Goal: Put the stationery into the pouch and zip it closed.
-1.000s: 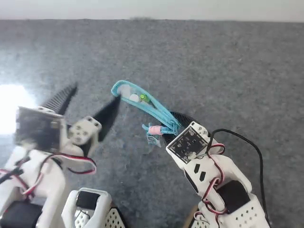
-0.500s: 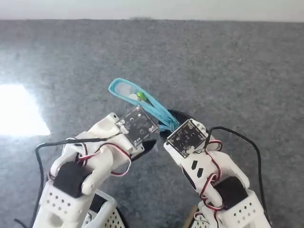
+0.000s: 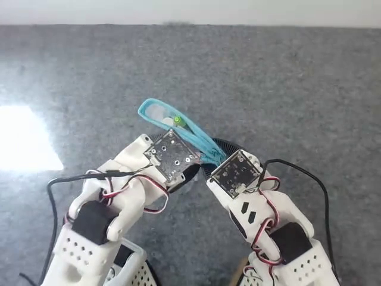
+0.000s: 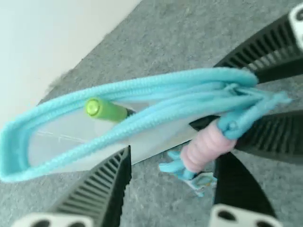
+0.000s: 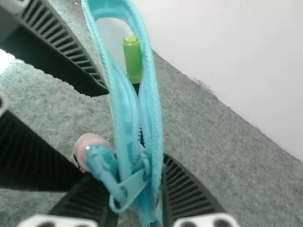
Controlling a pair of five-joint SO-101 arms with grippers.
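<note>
A clear pouch [image 3: 161, 114] with a light blue zipper edge is held slanted above the grey mat, its mouth gaping. A green pen [image 3: 177, 121] rests inside it, and its cap [image 4: 99, 109] [image 5: 132, 56] pokes up at the opening. My right gripper [image 3: 217, 154] [image 5: 137, 175] is shut on the pouch's near end, beside the zipper slider. My left gripper [image 3: 191, 171] [image 4: 173, 158] is open, its black fingers [image 4: 111, 187] straddling the pink zipper pull [image 4: 203, 149] [image 5: 90, 146]. I cannot tell if they touch the pull.
The grey mat [image 3: 286, 89] runs to a pale wall at the back. A bright glare patch [image 3: 24, 137] lies at the left. Both arm bases crowd the near edge, and a black cable [image 3: 315, 185] loops at the right.
My left arm swung in from the left and brought its open gripper over the pouch's near end, covering the pink pull in the high view. The right gripper kept its hold.
</note>
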